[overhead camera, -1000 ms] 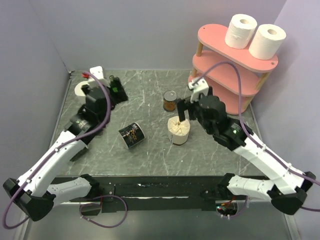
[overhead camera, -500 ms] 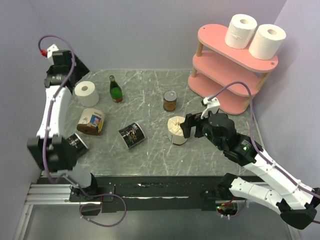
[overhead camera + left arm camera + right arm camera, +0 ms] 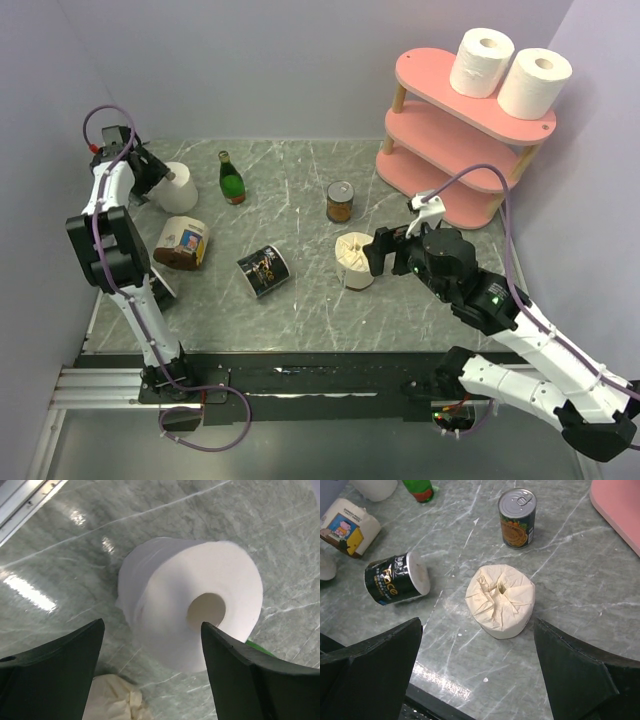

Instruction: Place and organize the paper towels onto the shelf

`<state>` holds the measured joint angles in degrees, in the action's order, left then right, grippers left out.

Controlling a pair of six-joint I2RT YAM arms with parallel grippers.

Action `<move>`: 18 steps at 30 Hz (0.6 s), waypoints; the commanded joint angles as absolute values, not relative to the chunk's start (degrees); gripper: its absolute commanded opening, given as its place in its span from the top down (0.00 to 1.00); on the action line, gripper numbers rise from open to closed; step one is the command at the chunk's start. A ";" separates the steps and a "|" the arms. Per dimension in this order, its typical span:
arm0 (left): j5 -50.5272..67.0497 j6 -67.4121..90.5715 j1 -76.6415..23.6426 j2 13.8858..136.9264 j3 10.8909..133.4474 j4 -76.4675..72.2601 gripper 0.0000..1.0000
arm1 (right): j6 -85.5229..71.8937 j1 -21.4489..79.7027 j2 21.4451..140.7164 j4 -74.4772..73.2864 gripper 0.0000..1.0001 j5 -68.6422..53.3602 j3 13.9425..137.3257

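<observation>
White roll (image 3: 176,187) at ten o'clock: I swung the left pincer (image 3: 152,625) down from high, jaws apart, lined up on it, nothing gripped; two rolls (image 3: 482,62) already sat on the shelf (image 3: 425,82).

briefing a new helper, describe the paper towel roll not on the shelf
From the pink shelf at far right, look across the table to its far-left corner. A white roll stands there, left of the green bottle. Unlike the printed packs nearby, it is plain, its hollow core showing.
</observation>
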<state>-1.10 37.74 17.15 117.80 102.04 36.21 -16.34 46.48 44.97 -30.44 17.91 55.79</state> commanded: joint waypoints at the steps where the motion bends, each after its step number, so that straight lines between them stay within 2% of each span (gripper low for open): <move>1: 0.53 38.68 16.96 119.70 105.82 32.35 0.15 | -15.21 46.76 45.61 -27.51 0.01 18.02 55.99; 6: 0.26 38.50 16.96 121.46 106.17 31.55 0.14 | -14.33 46.76 46.49 -27.16 0.01 18.46 55.90; 11: 0.18 38.14 16.96 123.13 106.87 30.94 0.18 | -13.62 46.76 47.55 -27.68 0.01 19.25 56.51; 18: 0.35 37.62 16.96 121.30 105.21 29.00 0.38 | -13.97 46.76 47.99 -28.65 0.01 19.78 57.30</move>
